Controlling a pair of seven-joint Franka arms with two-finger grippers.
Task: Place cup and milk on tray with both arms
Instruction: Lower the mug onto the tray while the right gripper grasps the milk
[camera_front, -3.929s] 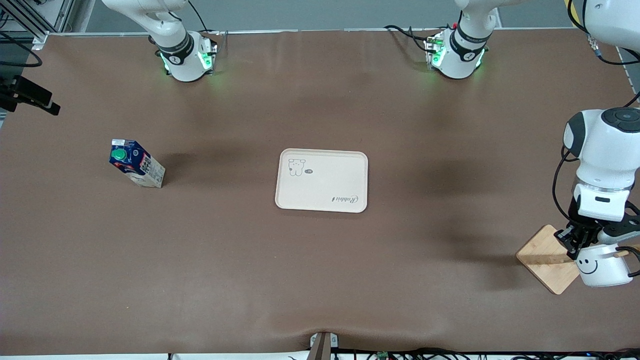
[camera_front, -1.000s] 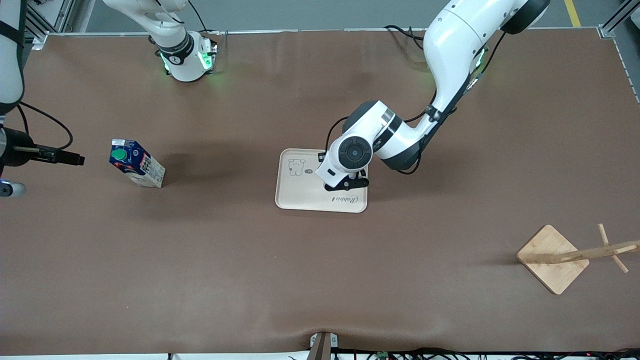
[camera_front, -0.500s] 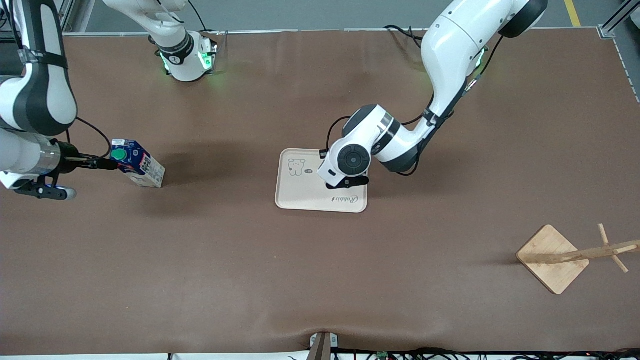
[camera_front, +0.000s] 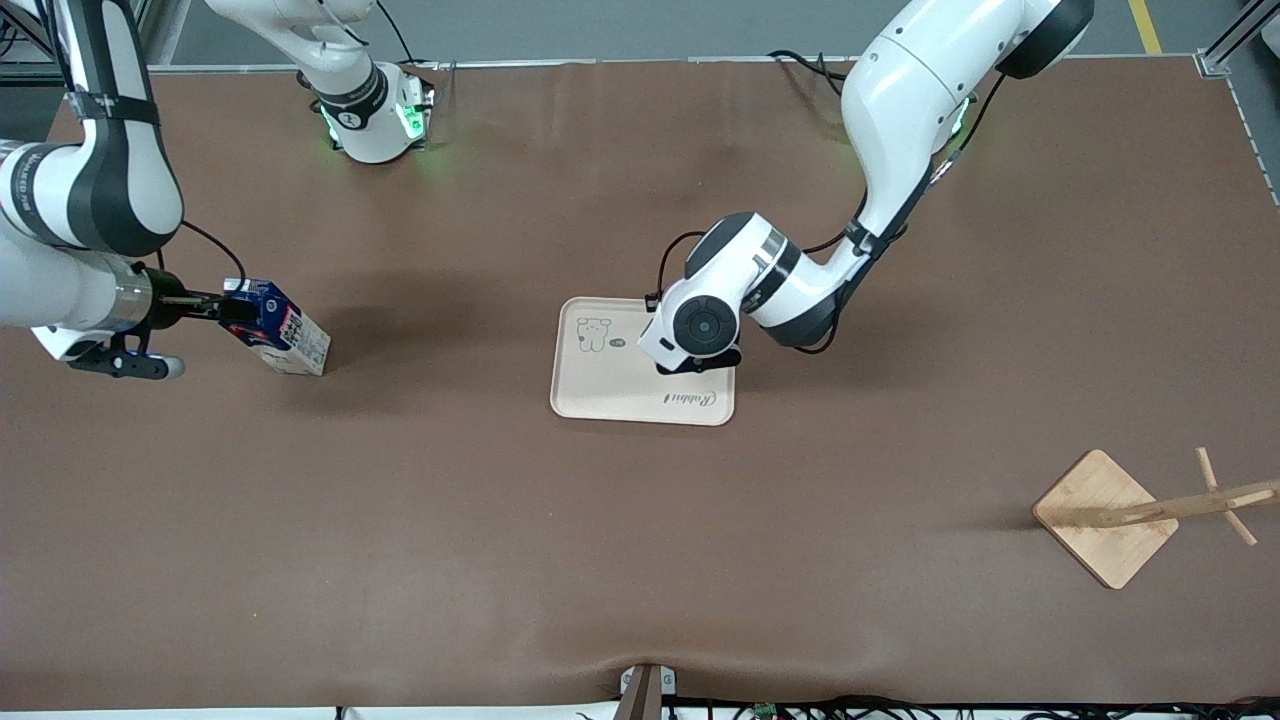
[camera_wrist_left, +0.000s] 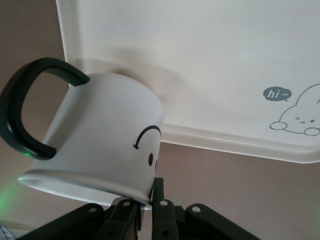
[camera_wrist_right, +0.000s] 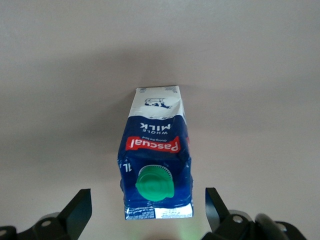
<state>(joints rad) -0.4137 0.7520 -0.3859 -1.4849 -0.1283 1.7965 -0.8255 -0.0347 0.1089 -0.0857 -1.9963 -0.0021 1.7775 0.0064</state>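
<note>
On the milk (camera_wrist_right: 156, 170): "Pascual WHOLE MILK"

Tray (camera_front: 600, 395) bear end bare, left gripper (camera_front: 697, 362) with cup (camera_wrist_left: 100, 145) crowds the other end; right gripper (camera_front: 222, 308) fingers straddle milk (camera_front: 280, 335); open table around

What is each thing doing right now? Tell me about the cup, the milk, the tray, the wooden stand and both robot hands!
cup: held by its rim, tilted, over the tray.
milk: standing on the table, cap on, not gripped.
tray: flat on the table, nothing resting on it yet.
wooden stand: on the table, no cup on it.
left gripper: shut on the cup.
right gripper: open, fingers either side of the milk.
</note>
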